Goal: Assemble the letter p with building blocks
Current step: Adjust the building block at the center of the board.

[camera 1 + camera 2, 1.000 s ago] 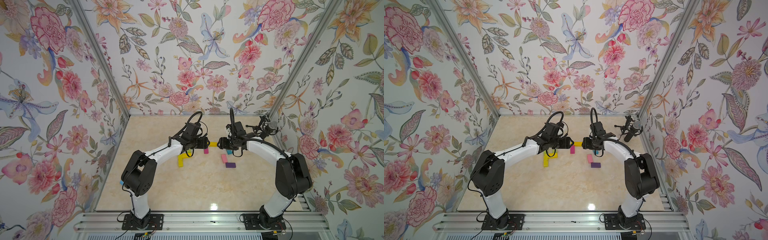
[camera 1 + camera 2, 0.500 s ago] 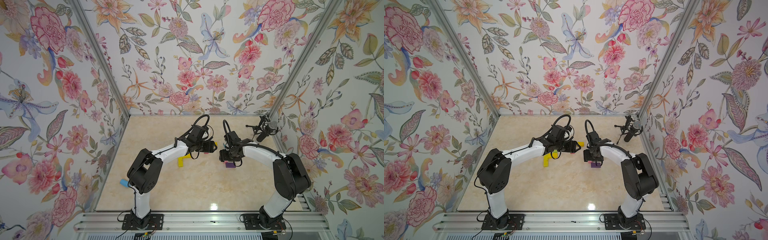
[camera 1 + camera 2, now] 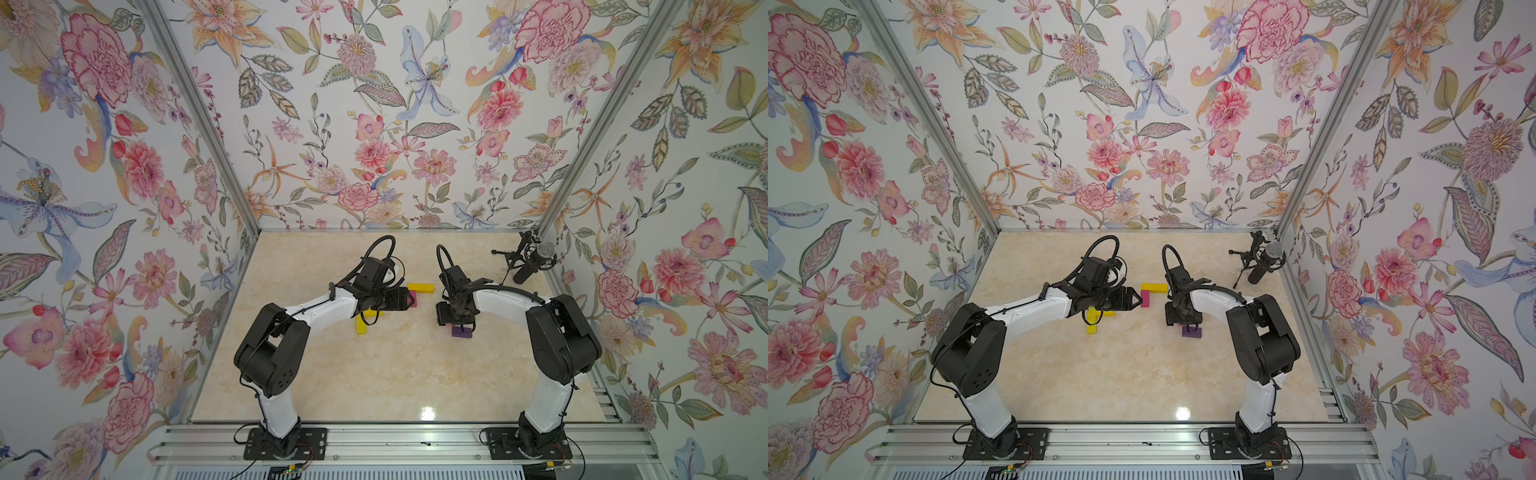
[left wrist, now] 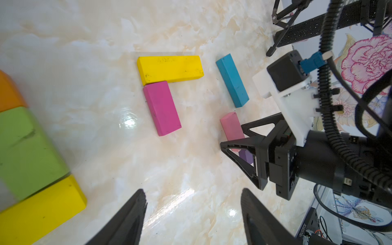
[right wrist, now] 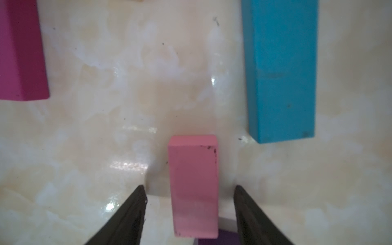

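Left wrist view: the left jaws are seen spread wide with nothing between them, held over bare bench [image 4: 101, 152]. Beyond them a yellow block [image 4: 169, 67] is laid flat. A magenta block [image 4: 162, 108] is set at right angles to it, one short end touching the yellow block's long side near its end, so that a corner is formed. In both top views the yellow block's long axis is seen to run across the bench and the magenta block's toward the robot's bases.

A teal block [image 4: 232, 80] is laid apart on the right arm's side, its long axis roughly parallel to the magenta block's. An orange block [image 4: 8, 93], a green block [image 4: 25, 148] and a second yellow block [image 4: 40, 214] are lined up side by side, each touching the next.

The right jaws are seen open in the right wrist view, one on each side of a light pink block [image 5: 194, 186], with a gap left at each side; nothing is gripped. Its long axis points straight out from between the jaws, parallel to the teal block. A purple block [image 5: 216, 239] is seen at its near end; whether they touch cannot be told.
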